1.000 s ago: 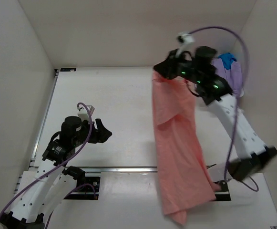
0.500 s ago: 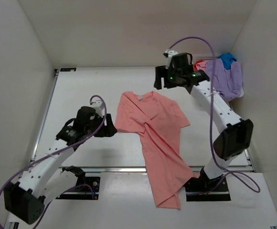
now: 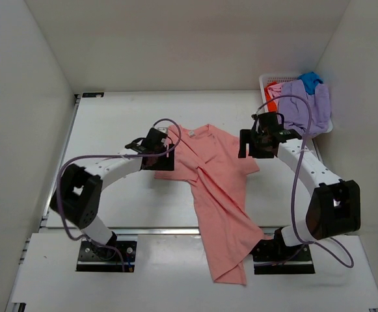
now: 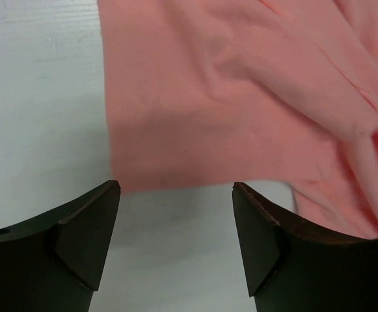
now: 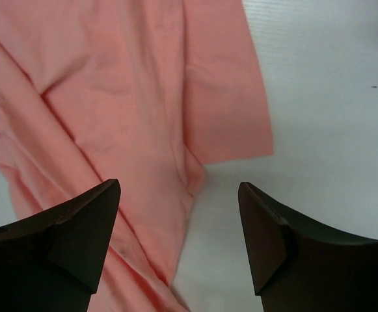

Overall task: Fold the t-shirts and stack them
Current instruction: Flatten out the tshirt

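A salmon-pink t-shirt (image 3: 215,175) lies rumpled on the white table, collar at the far end and one sleeve spread to each side. Its lower part trails over the table's front rail. My left gripper (image 3: 165,158) is open and empty just off the left sleeve; in the left wrist view that sleeve's hem (image 4: 175,179) lies right ahead of the open left gripper (image 4: 175,190). My right gripper (image 3: 244,144) is open and empty at the right sleeve. The right wrist view shows the shirt (image 5: 110,97) under and ahead of the right gripper (image 5: 179,188).
A white lattice basket (image 3: 264,79) stands at the table's far right corner. It holds a lavender shirt (image 3: 302,107), a bright blue one (image 3: 311,80) and an orange-red one (image 3: 271,96). White walls close in the table on three sides.
The right gripper let go of the hanging pink shirt, which dropped flat onto the table. Both arms then came down to the sleeves, the left one moving far and right.
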